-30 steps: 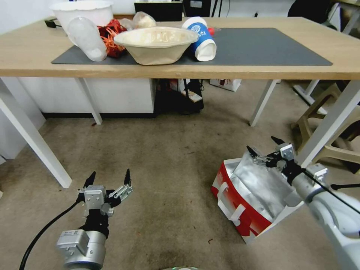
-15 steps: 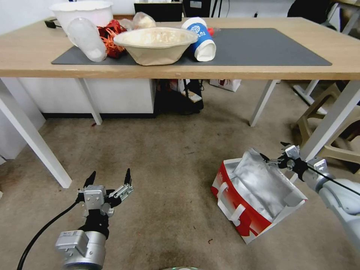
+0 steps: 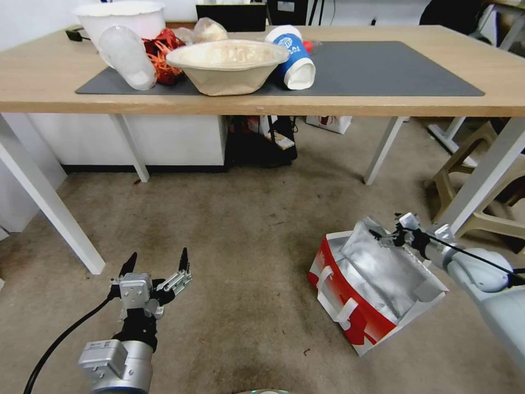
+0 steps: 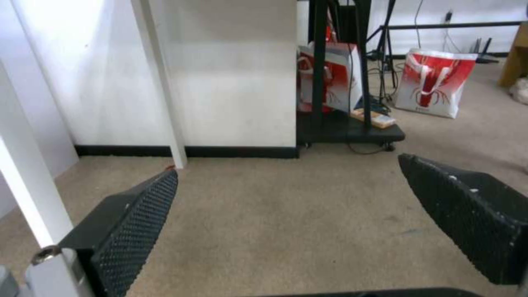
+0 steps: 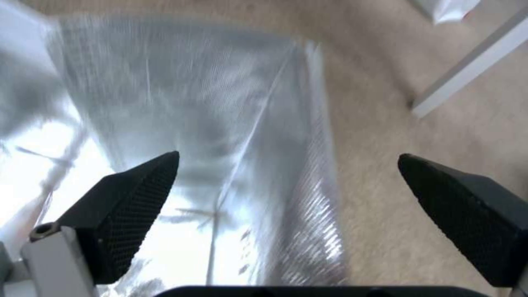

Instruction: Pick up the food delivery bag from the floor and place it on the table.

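The food delivery bag (image 3: pixel 350 298) stands open on the floor (image 3: pixel 235 241) at the right, red side with white strap handles facing me and silver foil lining (image 5: pixel 220 136) showing. My right gripper (image 3: pixel 389 232) is open at the bag's far upper edge. In the right wrist view (image 5: pixel 288 165) one finger is over foil and the other over carpet, the foil edge between them, nothing gripped. My left gripper (image 3: pixel 158 260) hangs open low over bare carpet at the left, also seen in the left wrist view (image 4: pixel 288 177). The table (image 3: pixel 54 90) with its dark grey mat (image 3: pixel 383 71) stands ahead.
Bowls (image 3: pixel 227 63), cups and a tub crowd the mat's left half. White table legs (image 3: pixel 481 178) stand close behind the bag, with a beige stool (image 3: pixel 465 180) to the right. A black cart (image 4: pixel 352 130) and red-and-white bags (image 4: pixel 434 82) sit under the table.
My right gripper has come down at the bag's far upper edge. The bag stays on the floor. The left arm hangs as before.
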